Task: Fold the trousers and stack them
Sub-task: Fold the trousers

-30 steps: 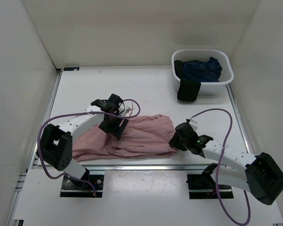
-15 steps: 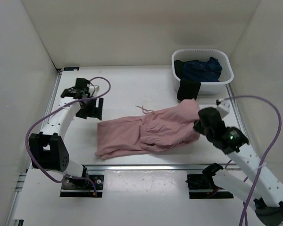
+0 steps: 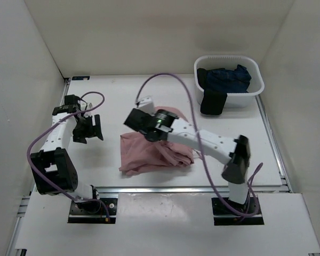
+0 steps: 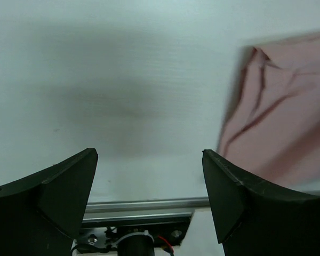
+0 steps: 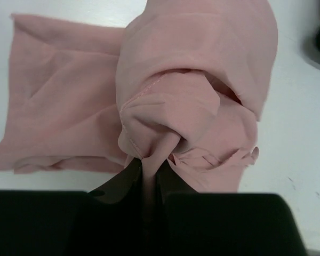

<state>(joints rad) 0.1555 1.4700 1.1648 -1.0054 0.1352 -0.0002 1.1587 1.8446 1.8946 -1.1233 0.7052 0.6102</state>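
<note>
Two jaws of the right gripper [image 5: 148, 175] are squeezed together on a bunched fold of the trousers [image 5: 194, 74], whose pink cloth rises from the pinch in a rounded hump. From above, this gripper [image 3: 139, 122] hangs over the heap's 11 o'clock corner.

The left gripper [image 4: 149, 156] stands wide apart, holding and touching nothing, with bare table [image 4: 122, 80] below it. From above it [image 3: 90, 128] is at 9 o'clock of the cloth, well apart from it.

The trousers [image 3: 149, 153] lie doubled over in a crumpled heap at the table's [image 3: 176, 90] middle, toward 6 o'clock. The long axis runs roughly 9 to 3 o'clock, with a flat edge at 8 o'clock and thicker folds at 3. Which end is the waist cannot be told.

At 1 o'clock a white basket [image 3: 229, 57] holds a dark blue garment [image 3: 226, 78]. A black one [image 3: 213, 101] hangs over its rim.
</note>
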